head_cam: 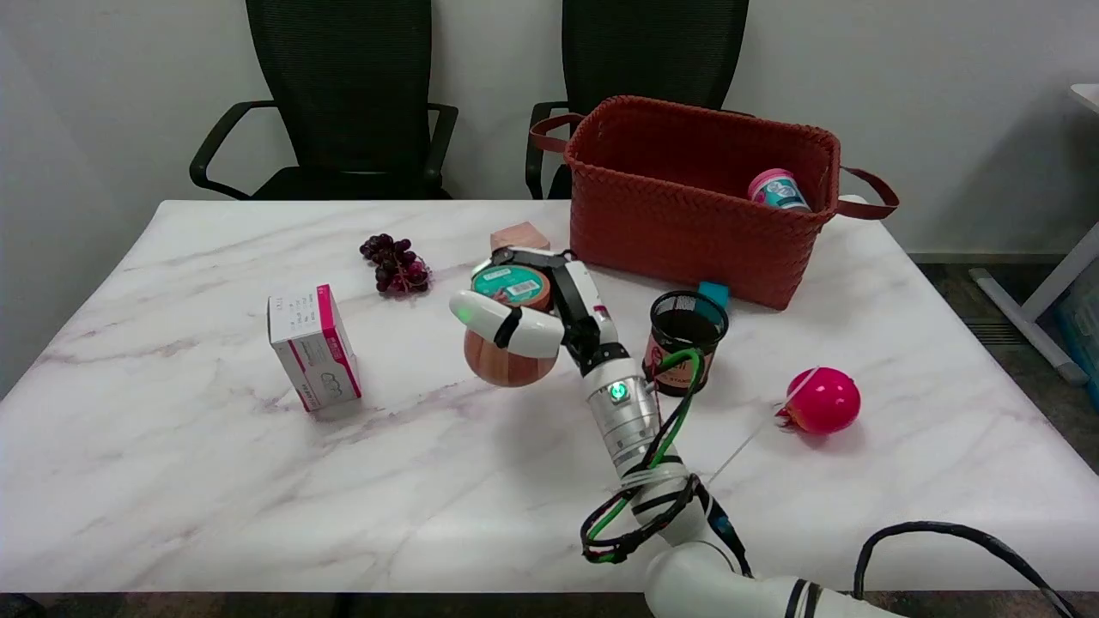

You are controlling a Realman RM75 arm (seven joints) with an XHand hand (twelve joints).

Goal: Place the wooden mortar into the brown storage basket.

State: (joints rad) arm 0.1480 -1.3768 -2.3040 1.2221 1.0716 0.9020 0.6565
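Right arm (640, 429) enters from near right, cabled, forearm angled far-left over the table (215, 481). Hand (537, 313) sits above table centre, fingers wrapped over the top of the mortar (508, 365); hand holds the mortar. The mortar is lifted off the table. Shadow lies right under and right of it.

Near right: pink ball (822, 400) on the table, well apart from the hand, a thin white string running from it toward the arm.

Left: white-and-pink box (312, 347), upright, well apart from the mortar.

Just right of the hand: black mesh cup (685, 330), upright, green cable crossing its front. Blue object (714, 293) just behind the cup, partly hidden.

In the hand: the mortar's green-labelled end, partly covered by fingers. Wooden block (519, 235) farther back. Grapes (397, 264) left of the mortar.

Far right: basket (687, 227), handles at both ends, mortar not in it. Inside at its right end, a pink-lidded teal can (777, 189), tilted.

Beyond the table: two black chairs (343, 94) against a white wall.
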